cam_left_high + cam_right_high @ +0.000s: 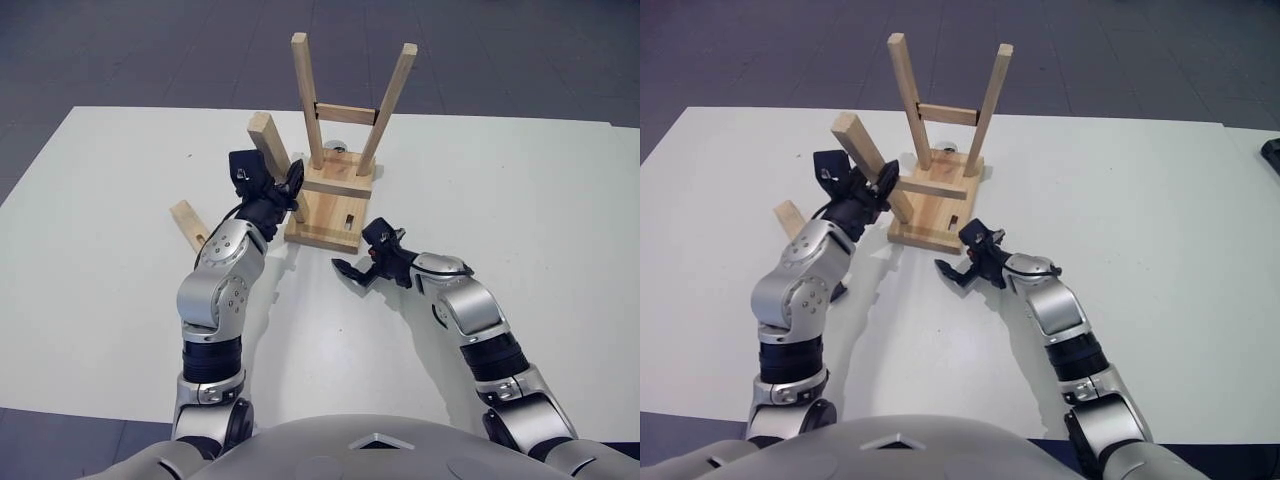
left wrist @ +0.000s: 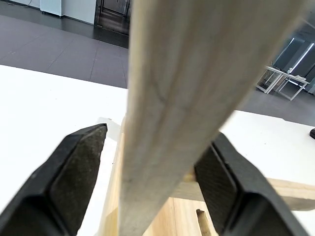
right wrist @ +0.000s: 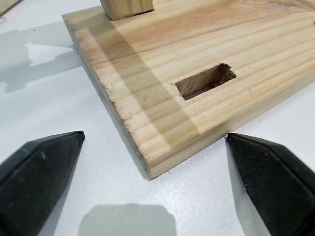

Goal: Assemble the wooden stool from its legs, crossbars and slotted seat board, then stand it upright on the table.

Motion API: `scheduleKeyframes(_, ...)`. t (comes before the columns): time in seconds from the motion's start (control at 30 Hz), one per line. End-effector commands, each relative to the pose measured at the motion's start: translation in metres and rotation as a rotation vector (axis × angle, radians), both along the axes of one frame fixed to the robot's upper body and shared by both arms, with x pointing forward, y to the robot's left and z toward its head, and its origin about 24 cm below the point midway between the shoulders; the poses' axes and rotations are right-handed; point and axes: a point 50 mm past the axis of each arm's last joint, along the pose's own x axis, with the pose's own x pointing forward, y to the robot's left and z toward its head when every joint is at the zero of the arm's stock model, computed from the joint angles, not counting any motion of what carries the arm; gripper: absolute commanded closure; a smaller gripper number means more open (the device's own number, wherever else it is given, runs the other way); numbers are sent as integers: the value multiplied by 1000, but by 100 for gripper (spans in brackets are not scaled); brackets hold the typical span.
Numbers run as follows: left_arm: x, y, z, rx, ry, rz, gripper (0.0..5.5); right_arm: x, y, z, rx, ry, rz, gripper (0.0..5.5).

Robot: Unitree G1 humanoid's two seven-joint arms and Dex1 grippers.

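Between the two hands, the seat board point(image 1: 335, 203) lies flat on the bench point(image 1: 520, 200) with its underside up. Beyond both hands, at the board's far edge, two legs point(image 1: 305, 95) point(image 1: 392, 100) stand upright in their slots, tied by one crossbar point(image 1: 345, 113); I judge this half done. The left hand point(image 1: 272, 182) is opening around a third leg point(image 1: 265, 130), which leans away from the board with its foot at the board's near corner on that hand's side. One pad point(image 2: 221, 182) bears on the wood and the other pad point(image 2: 78, 177) looks a sliver off. The foot has entered its slot. The right hand point(image 1: 358, 253) is spread wide and holds nothing. It hangs low over the bench just short of the board's near corner, and straight ahead of it an empty slot point(image 3: 204, 80) is open. A fourth leg point(image 1: 188, 222) lies loose on the bench, outboard of the left hand and nearer the robot, beside the forearm. A wooden strip point(image 1: 335, 165) crosses the board near the upright legs, and I cannot tell whether it is a crossbar or part of the board. Judged roughly half complete. Left to do: fit the fourth leg, add the remaining crossbars, and turn the stool onto its feet.
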Motion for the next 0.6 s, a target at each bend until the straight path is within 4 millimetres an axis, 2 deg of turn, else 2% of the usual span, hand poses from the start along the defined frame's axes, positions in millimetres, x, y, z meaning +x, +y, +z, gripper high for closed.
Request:
scheduleKeyframes(0.03,-8,11,58,-76,-320,-9,164,-7,-8,-12,-39,62,-10,10)
scheduleKeyframes(0.07,-12,22,76,-69,-399,24,143,-8,-12,-12,-35,60,-20,10)
scheduleKeyframes(0.13,-19,43,98,-8,-492,95,109,-12,-20,-7,-25,49,-45,10)
scheduleKeyframes(0.17,-21,53,103,38,-505,137,89,-14,-25,-3,-8,35,-66,10)
scheduleKeyframes(0.23,-23,71,97,127,-437,218,51,-20,-37,12,37,-28,-111,10)
scheduleKeyframes(0.3,-23,89,66,218,-253,299,20,-24,-46,35,79,-136,-157,10)
scheduleKeyframes(0.37,-27,100,20,285,4,336,13,-25,-52,65,126,-262,-194,10)
scheduleKeyframes(0.43,-35,101,-20,324,208,320,13,-19,-58,97,198,-381,-263,10)
scheduleKeyframes(0.5,-39,98,-40,350,288,300,13,-15,-64,119,241,-469,-319,10)
scheduleKeyframes(0.6,-44,103,-57,396,366,336,13,-10,-68,136,266,-542,-358,10)
